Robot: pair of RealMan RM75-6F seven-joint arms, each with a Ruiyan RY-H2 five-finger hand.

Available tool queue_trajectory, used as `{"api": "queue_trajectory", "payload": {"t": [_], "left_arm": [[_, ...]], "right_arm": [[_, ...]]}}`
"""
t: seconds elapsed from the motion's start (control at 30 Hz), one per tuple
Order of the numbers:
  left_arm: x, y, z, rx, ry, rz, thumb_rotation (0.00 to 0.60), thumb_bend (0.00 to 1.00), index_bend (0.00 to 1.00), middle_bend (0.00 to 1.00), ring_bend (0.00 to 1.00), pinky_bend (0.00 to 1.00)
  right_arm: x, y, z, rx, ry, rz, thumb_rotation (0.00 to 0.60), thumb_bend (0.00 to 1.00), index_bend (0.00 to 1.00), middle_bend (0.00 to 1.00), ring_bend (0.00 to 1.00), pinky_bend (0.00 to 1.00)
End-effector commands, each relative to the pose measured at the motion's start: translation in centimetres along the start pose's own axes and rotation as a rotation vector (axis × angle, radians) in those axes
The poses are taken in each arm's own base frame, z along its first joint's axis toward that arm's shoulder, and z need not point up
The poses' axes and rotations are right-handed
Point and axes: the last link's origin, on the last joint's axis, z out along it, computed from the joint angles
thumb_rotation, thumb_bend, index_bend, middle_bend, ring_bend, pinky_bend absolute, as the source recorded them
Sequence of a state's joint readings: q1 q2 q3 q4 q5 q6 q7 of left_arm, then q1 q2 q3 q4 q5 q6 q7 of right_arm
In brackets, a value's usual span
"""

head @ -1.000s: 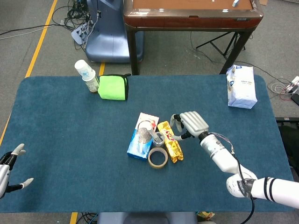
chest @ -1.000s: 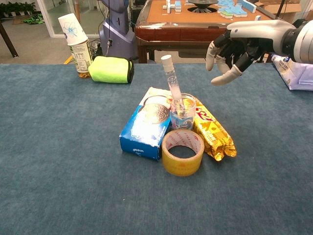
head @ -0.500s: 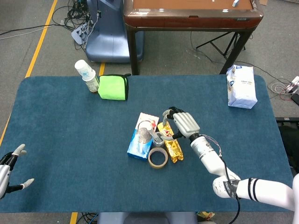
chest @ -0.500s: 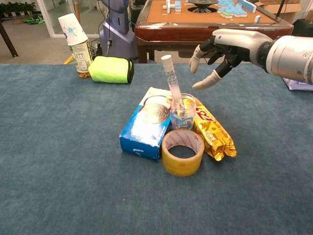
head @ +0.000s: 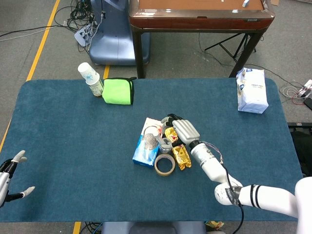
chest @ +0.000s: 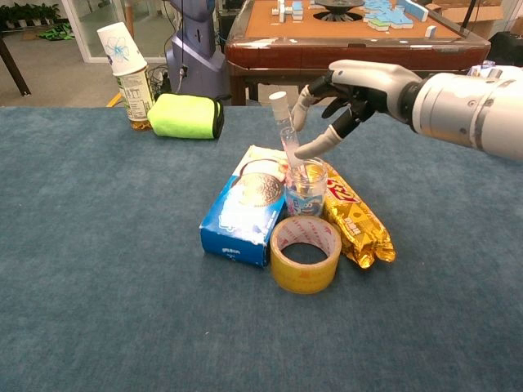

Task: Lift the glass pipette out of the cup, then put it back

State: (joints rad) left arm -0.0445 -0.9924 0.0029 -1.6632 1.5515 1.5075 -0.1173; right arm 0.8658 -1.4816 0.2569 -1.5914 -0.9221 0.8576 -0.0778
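Right, spread right hand (chest: 343,90) at the glass pipette (chest: 286,135), leaning eleven o'clock from the cup (chest: 306,189): light, slick, brittle, so pinch near its capped top.

bright even light, sharp frames

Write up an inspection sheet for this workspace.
Surface: blue cloth table.
Job's things: pipette leaning in the cup.
Clutter: blue box, tape roll, yellow snack pack, green cloth, bottle capped with paper cup, white bag.
Hands: right hand open beside the pipette's top; left hand open at the table edge.
Cables: on the floor.
Surroundings: wooden table behind.
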Motion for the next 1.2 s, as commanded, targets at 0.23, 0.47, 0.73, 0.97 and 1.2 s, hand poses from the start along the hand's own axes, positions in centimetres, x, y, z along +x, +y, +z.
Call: {"api": "queue_trajectory", "payload": {"t": [0.23,0.47,0.73,0.97,1.2], "left_arm": [[0.14,-0.07,-0.09,-0.001,0.003,-0.007,0.600,0.09,0.05,0.25,0.19,0.38],[0.19,-0.11,-0.10,-0.002,0.003,-0.009,0.600,0.09,0.05,0.25,0.19,0.38],[0.15,-0.06,-0.11,-0.003,0.002,-0.006,0.600,0.09,0.05,0.25,0.19,0.38],[0.14,-0.03,-0.10,-0.004,0.001,-0.006,0.600,0.09,0.05,0.25,0.19,0.38],[0.19,-0.01,-0.10,-0.003,0.001,-0.012,0.600,0.09,0.05,0.25,0.19,0.38]], "right_arm": [[-0.80,-0.62,0.85,0.004,-0.018,0.022,0.600,0.06,0.50,0.25,0.10,0.15],[-0.94,-0.60,0.90,0.003,-0.020,0.019,0.600,0.14,0.52,0.25,0.10,0.15],[-0.64,-0.31,0.56,-0.003,-0.017,0.012,0.600,0.20,0.53,0.25,0.10,0.15],[-0.65,-0.08,0.55,-0.010,-0.020,0.012,0.600,0.27,0.54,0.26,0.10,0.15],[-0.87,-0.01,0.65,-0.011,-0.029,0.017,0.600,0.35,0.54,0.26,0.10,0.15]]}}
